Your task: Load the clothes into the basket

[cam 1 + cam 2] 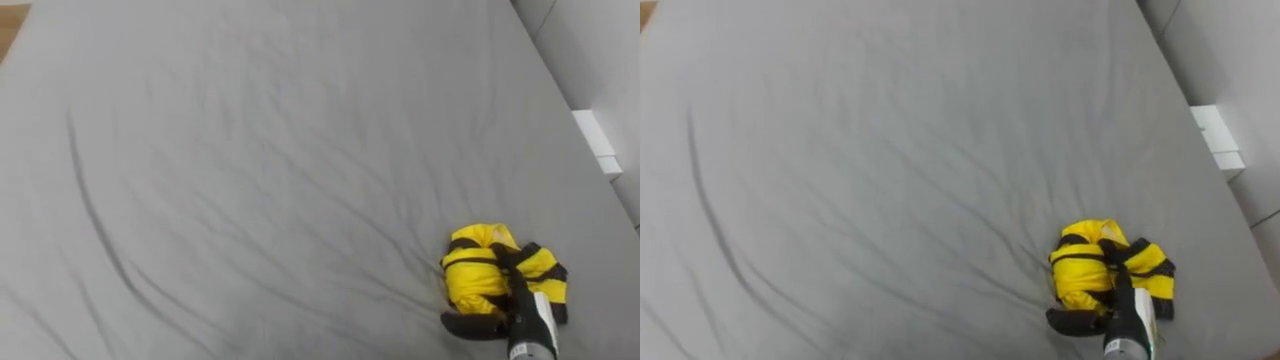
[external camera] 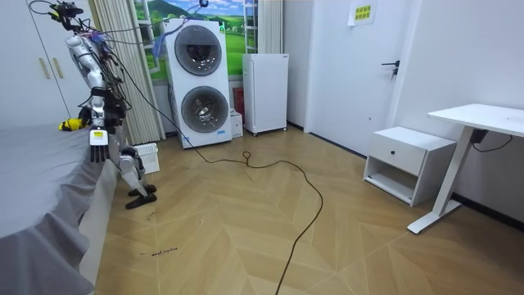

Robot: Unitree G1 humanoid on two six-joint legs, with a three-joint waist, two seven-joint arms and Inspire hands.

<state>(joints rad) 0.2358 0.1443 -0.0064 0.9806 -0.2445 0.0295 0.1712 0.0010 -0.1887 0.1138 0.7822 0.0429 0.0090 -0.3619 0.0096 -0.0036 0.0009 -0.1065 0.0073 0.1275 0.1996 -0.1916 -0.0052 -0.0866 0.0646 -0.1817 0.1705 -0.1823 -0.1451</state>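
A crumpled yellow garment with black stripes (image 1: 480, 275) lies on the grey bed sheet (image 1: 260, 170) at the lower right, near the bed's edge. My right hand (image 1: 520, 300) comes in from the bottom right and rests on it. Its dark fingers curl over the cloth and the thumb sticks out to the left under it. In the room view I stand bent over the bed's edge with the garment (image 2: 72, 124) at my reaching arm. My left hand (image 2: 98, 146) hangs at my side with relaxed fingers. A white slatted basket (image 2: 147, 157) stands on the floor by my legs.
The bed (image 2: 41, 180) fills the room view's left. A pale wall and a white block (image 1: 597, 140) border the bed's right side. Stacked washing machines (image 2: 196, 82), a white cabinet (image 2: 266, 92), a nightstand (image 2: 408, 162) and a desk (image 2: 483, 123) stand around the wooden floor.
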